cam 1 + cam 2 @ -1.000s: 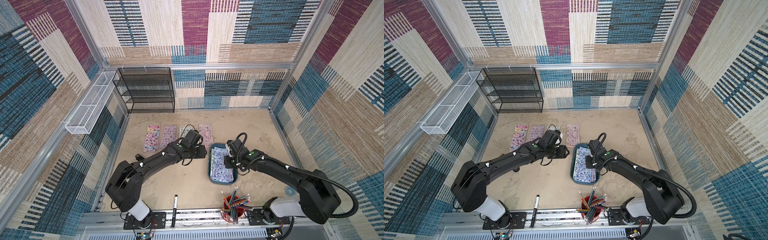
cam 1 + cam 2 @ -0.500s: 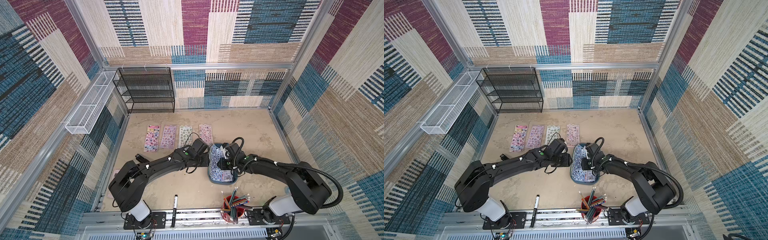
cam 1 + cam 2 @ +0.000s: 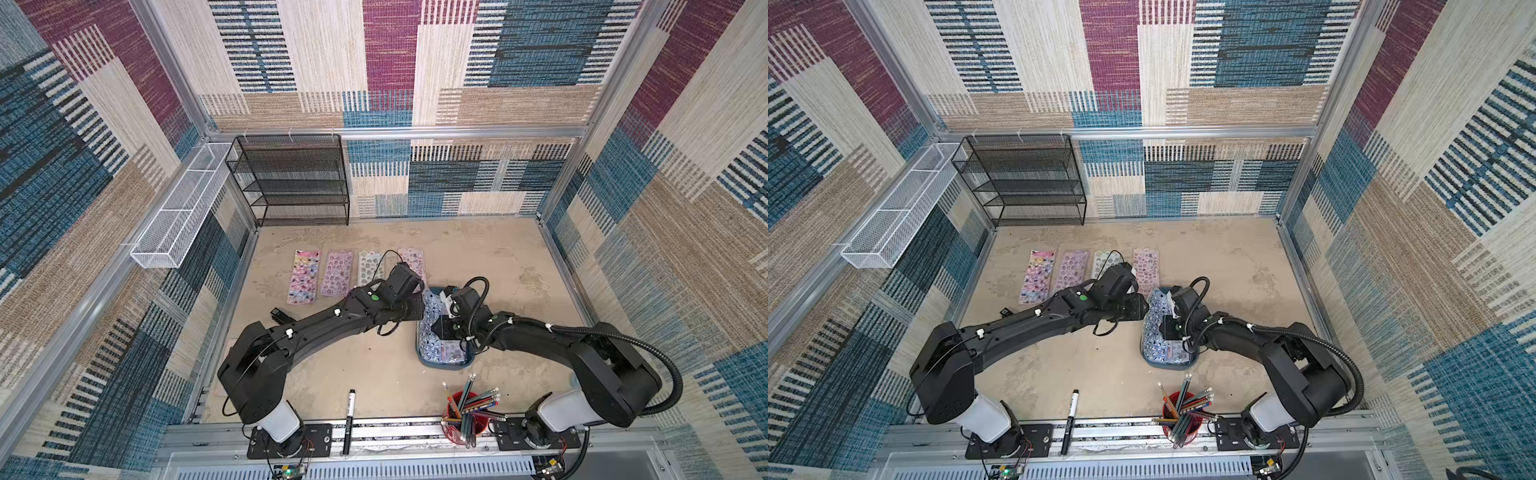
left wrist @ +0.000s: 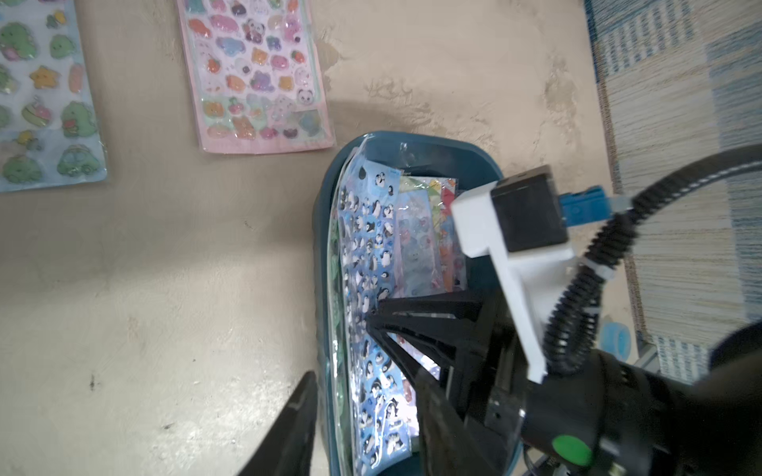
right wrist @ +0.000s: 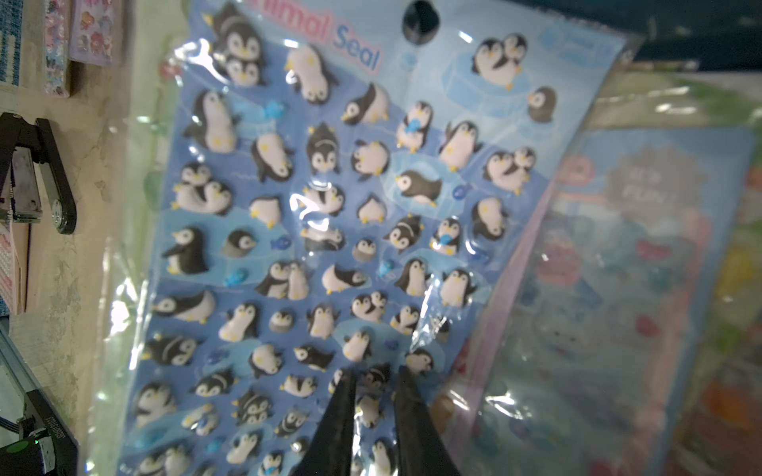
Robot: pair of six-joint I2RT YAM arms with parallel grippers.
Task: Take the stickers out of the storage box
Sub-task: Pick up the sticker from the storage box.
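1. Four stickers point(image 3: 338, 273) lie flat in a row on the bench point(image 3: 478, 257), side by side and not overlapping. This layout keeps each removed sheet separate and clear of the box point(image 3: 443, 367).

2. The left fingers point(image 4: 299, 420) are partly open and hold nothing. In the left wrist view, one finger stands outside the box's left wall and the other inside it. The gap therefore straddles the wall and the raised edge of the penguin sheet point(image 5: 330, 185). This position is judged to be preparation for taking that edge.

3. The box stands on the bench just right of the row, between the two arms. The rest of the stickers are stacked in it. The penguin sheet is on top and tilted, with one long edge above the left wall and the other down on the stack. The tilt offers an edge to close on, which a flat glossy sheet does not.

4. The right fingers point(image 5: 346, 395) reach into the box from the right and are nearly closed. Their tips meet the sheet's face where the wrapper wrinkles. They appear to pinch a fold of the wrapper, which props the sheet up for the left arm.
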